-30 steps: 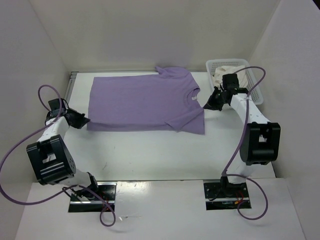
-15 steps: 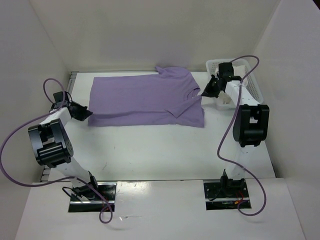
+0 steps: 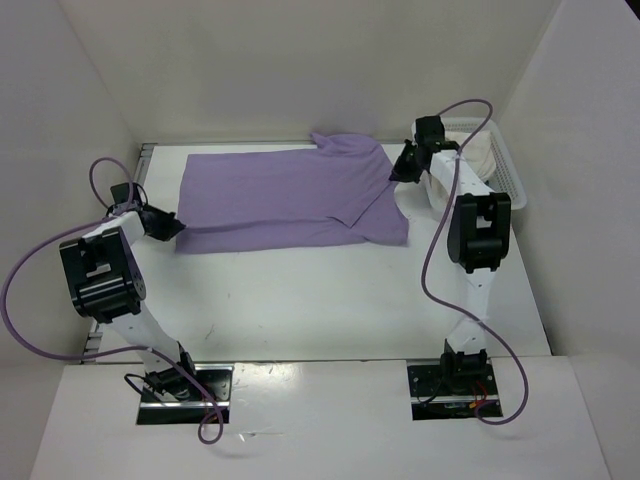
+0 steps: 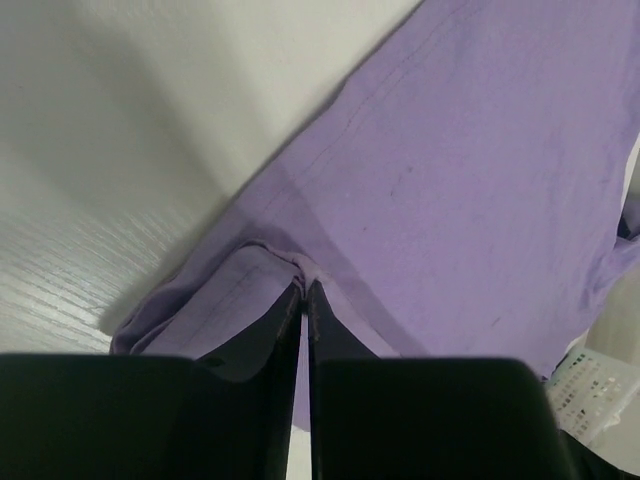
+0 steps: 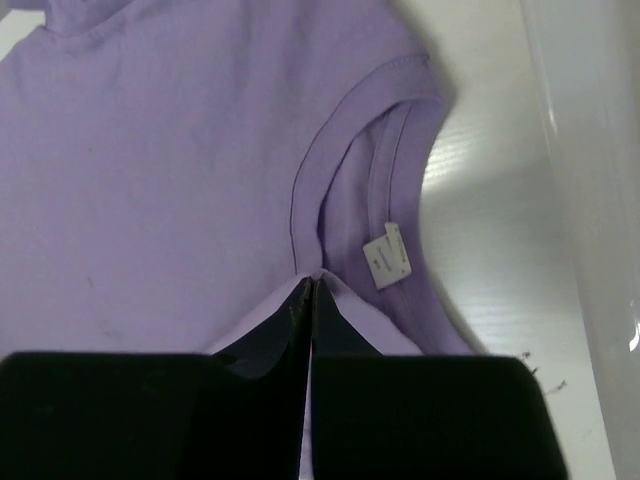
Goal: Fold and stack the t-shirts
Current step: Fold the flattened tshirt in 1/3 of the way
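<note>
A: Location of the purple shirt [image 3: 290, 200]?

B: Spread over the far half of the surface [image 3: 300, 300], neck end to the right, near right part doubled over onto itself.

A: Reason for the two grips?

B: Probably to carry the near edge across for a lengthwise fold. Left end effector [image 3: 178, 228] clamped tight on the near hem corner. Right end effector [image 3: 397, 175] clamped tight on cloth just beside the collar [image 5: 375, 150] and its tag [image 5: 386, 257]. Pinched at opposite ends, most likely so as to lift the edge taut and straight.

A: Anything in the basket [image 3: 510, 175]?

B: Cream cloth [image 3: 478, 150] bunched inside, probably a shirt awaiting its turn. No green one to be seen. No stack yet.
</note>
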